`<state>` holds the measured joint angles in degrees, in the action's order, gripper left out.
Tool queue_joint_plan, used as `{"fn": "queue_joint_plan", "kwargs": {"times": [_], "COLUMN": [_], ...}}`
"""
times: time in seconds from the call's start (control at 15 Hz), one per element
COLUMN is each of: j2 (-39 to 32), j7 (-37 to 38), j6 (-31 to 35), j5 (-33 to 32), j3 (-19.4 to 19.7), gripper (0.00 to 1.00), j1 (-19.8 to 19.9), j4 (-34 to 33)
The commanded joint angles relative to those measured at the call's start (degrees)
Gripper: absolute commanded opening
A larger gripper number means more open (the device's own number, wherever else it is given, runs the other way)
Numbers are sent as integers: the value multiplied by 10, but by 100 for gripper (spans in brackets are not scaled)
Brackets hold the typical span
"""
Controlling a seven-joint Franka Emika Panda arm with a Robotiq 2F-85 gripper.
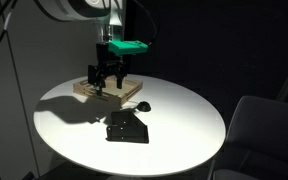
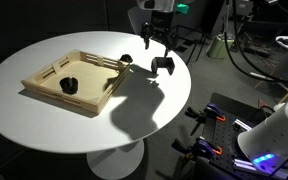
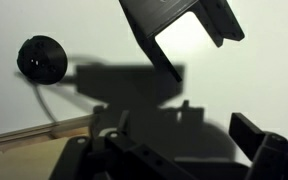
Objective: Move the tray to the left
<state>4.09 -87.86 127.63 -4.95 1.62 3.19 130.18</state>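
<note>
The light wooden tray (image 2: pixel 46 88) lies on the round white table, with a small round black object (image 2: pixel 69 85) inside it. In an exterior view the tray (image 1: pixel 84 91) is at the table's far side, under the arm. My gripper (image 1: pixel 105 78) hangs well above the table, beside the tray, with its fingers spread and nothing between them. It also shows in an exterior view (image 2: pixel 156 45). In the wrist view the gripper (image 3: pixel 179 132) is a dark shape, and the tray's rim (image 3: pixel 34 133) shows at the lower left.
A small round black object lies on the table beside the tray (image 1: pixel 142 104). A U-shaped black piece (image 1: pixel 126 130) lies nearer the table's edge (image 3: pixel 189 28). A grey chair (image 1: pixel 259 125) stands beside the table.
</note>
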Motion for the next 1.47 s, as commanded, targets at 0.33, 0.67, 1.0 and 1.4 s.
{"fn": "queue_joint_plan", "kwargs": {"times": [0.33, 0.67, 1.0, 1.4], "j2": [-8, -50, -93, -135], "j7": [1, -31, -51, -53], "j6": [-1, -5, -12, -14], "j5": [0, 29, 54, 76], "j3": [5, 6, -18, -59], "gripper": [100, 100, 100, 100], "j1": [-7, -9, -26, -47], "j4": [-1, -28, -41, -63]}}
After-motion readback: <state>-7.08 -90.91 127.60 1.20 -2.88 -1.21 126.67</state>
